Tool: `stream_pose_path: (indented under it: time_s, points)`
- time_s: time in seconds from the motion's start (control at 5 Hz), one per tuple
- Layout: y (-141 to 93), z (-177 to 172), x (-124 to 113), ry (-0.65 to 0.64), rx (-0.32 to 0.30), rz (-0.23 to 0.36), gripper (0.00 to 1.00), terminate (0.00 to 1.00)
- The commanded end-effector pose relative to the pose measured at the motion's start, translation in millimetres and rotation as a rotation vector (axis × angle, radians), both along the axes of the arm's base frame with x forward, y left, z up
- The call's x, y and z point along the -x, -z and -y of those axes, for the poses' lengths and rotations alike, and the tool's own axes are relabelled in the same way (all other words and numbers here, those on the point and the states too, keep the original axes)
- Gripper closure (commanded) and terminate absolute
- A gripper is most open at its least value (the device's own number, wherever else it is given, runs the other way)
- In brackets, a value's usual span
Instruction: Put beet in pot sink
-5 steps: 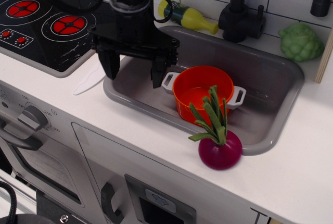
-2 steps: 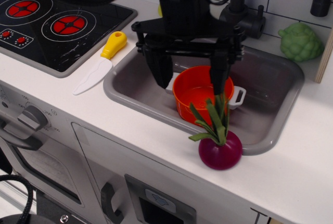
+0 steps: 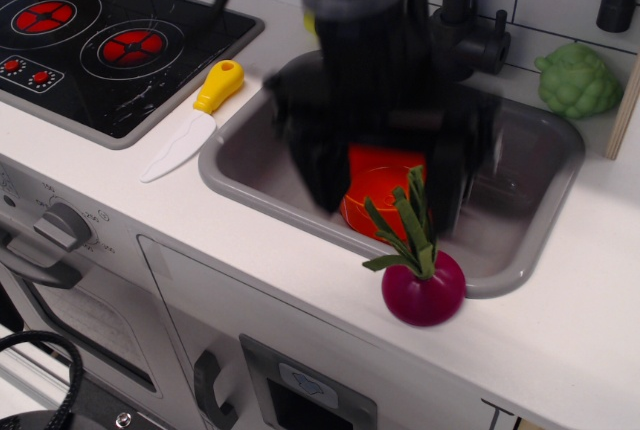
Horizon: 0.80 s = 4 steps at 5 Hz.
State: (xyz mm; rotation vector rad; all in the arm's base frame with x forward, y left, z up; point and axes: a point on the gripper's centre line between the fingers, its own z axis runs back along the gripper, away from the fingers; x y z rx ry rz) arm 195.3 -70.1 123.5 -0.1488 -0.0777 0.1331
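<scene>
The beet (image 3: 423,287), a glossy magenta ball with long green felt leaves, stands on the white counter at the sink's front rim. The orange pot (image 3: 378,188) sits in the grey sink (image 3: 520,155), mostly hidden behind my gripper. My gripper (image 3: 385,195) is blurred by motion and open, its two black fingers spread wide over the pot. The left finger (image 3: 322,170) is at the pot's left side. The right finger (image 3: 447,185) is just behind the beet's leaves. Nothing is between the fingers but the pot behind them.
A toy knife (image 3: 190,122) with a yellow handle lies on the counter left of the sink. A black stove top (image 3: 90,45) is at the far left. A black faucet (image 3: 470,20) stands behind the sink, and a pale green bumpy vegetable (image 3: 575,80) sits at the back right.
My gripper has moved from the sink's left end to the right and up towards the front, over the pot and close to the beet. The beet and pot have not moved.
</scene>
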Motion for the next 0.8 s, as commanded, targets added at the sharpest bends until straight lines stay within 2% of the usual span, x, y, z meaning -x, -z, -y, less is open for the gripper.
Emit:
stream_pose_path:
  time_s: [0.0, 0.2, 0.4, 0.6]
  points:
    - [17, 0, 2, -0.006, -0.074, 0.075, 0.0, 0.0]
    - [13, 0, -5, -0.032, -0.062, 0.115, 0.0, 0.0]
    - [11, -1, -16, -0.06, -0.051, 0.128, 1.0, 0.0]
    - [16, -1, -20, -0.062, -0.064, 0.136, 1.0, 0.0]
